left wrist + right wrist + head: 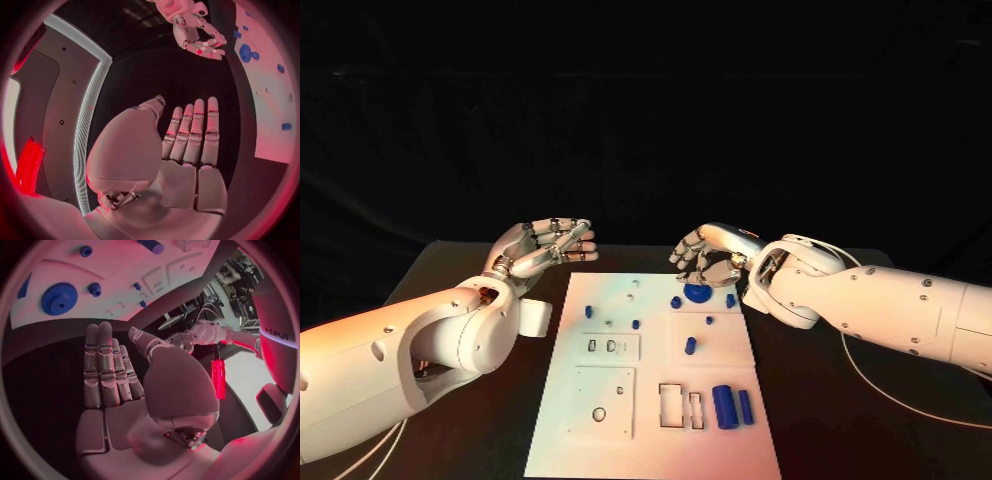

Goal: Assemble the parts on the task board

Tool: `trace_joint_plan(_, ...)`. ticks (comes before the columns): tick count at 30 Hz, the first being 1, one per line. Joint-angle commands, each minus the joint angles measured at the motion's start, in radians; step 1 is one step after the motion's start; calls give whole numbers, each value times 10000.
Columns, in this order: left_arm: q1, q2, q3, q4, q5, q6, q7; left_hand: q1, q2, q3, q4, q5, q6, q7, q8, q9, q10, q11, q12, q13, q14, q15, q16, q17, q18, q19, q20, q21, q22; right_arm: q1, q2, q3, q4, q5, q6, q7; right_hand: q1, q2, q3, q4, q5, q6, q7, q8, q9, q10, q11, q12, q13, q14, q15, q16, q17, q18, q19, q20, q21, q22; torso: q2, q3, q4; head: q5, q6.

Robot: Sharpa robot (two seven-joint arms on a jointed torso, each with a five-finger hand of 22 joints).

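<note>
The white task board (640, 440) lies lengthwise in the middle of the black table. A blue gear (697, 292) sits near its far end, with small blue pegs (689, 345) around it and two blue cylinders (724, 405) near the front right. My right hand (711, 256) hovers at the far end just behind the gear, holding nothing. In the right wrist view the right hand (109, 370) has its palm flat and fingers straight, with the gear (60, 298) beyond the fingertips. My left hand (548, 243) is off the board's far left corner, and the left hand (187, 145) is flat and empty.
Bare black table (459, 275) lies on both sides of the board. A thin white cable (877, 385) loops on the table to the right, under my right forearm. The board has several rectangular recesses (682, 405) at its near end.
</note>
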Motion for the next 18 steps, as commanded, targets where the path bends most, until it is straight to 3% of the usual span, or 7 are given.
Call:
trace_joint_plan(1,27,64,14,54,-100,311,-41,-30,-111,69,-9,-50,46,322,-52,-23,46,50,-92,-10,-82,29,-32,16,42,9,9,-15,-24,24,18,8,112,-2619,817,-1315,-32,-82,-256,47,42,-33,-100,-53,-13,-169,-62,2,59,360,-88,702,626,109,293,-91,456,295,186,-44,151,-114,-34)
trace_joint_plan(5,31,71,19,100,-102,339,-60,-28,-118,76,-12,-50,39,328,-63,-28,39,57,-112,-11,-105,36,-48,17,40,-4,13,-24,-32,36,59,11,161,-3344,1021,-1707,-20,-76,-422,110,280,63,-226,-37,1,-92,-178,17,178,1184,-278,2242,1703,114,901,-312,1434,931,276,-50,205,-195,-42)
trace_joint_plan(7,32,72,24,124,-102,350,-67,-28,-126,80,-13,-50,30,336,-74,-33,31,64,-131,-13,-125,43,-62,19,38,-17,17,-33,-39,38,77,11,178,-3577,1090,-1848,13,-51,-401,158,305,104,-232,-35,10,-98,-201,1,240,1083,-289,2977,2266,84,879,-362,1943,1338,313,-50,221,-230,-38)
trace_joint_plan(8,32,75,28,133,-102,358,-70,-30,-130,83,-13,-51,22,342,-83,-37,24,70,-145,-14,-137,48,-71,20,38,-24,20,-39,-44,37,85,11,190,-3676,1134,-1906,36,-48,-364,168,359,162,-235,-8,25,-64,-207,8,269,1185,-305,3334,2487,13,1051,-368,2515,2019,327,-53,237,-241,-54)
trace_joint_plan(9,32,79,35,144,-102,370,-74,-30,-130,83,-13,-51,22,342,-83,-37,24,70,-145,-14,-137,48,-71,20,38,-24,20,-39,-44,36,95,11,203,-3779,1197,-1969,28,-73,-299,212,376,192,-217,9,39,1,-229,-9,336,1251,-325,4322,3394,-133,1327,-372,3505,3237,336,-57,248,-243,-66)
trace_joint_plan(13,33,73,61,195,-103,397,-85,-29,-133,85,-14,-51,16,346,-89,-40,19,73,-155,-15,-145,51,-77,21,37,-29,22,-43,-47,29,128,11,258,-4007,1430,-2101,-6,-150,-209,314,367,167,-263,17,66,8,-221,1,436,1526,-302,6320,5375,-392,1840,-367,5233,5464,371,-67,266,-275,-100)
trace_joint_plan(18,33,59,93,230,-103,435,-100,-28,-137,88,-15,-51,7,351,-98,-44,10,79,-170,-16,-158,56,-86,22,37,-36,25,-48,-52,11,152,10,332,-4227,1731,-2259,-2,-177,-133,405,382,172,-245,53,110,-93,-196,-6,486,1585,-272,7387,6395,-571,2176,-326,6351,6945,403,-76,289,-333,-128)
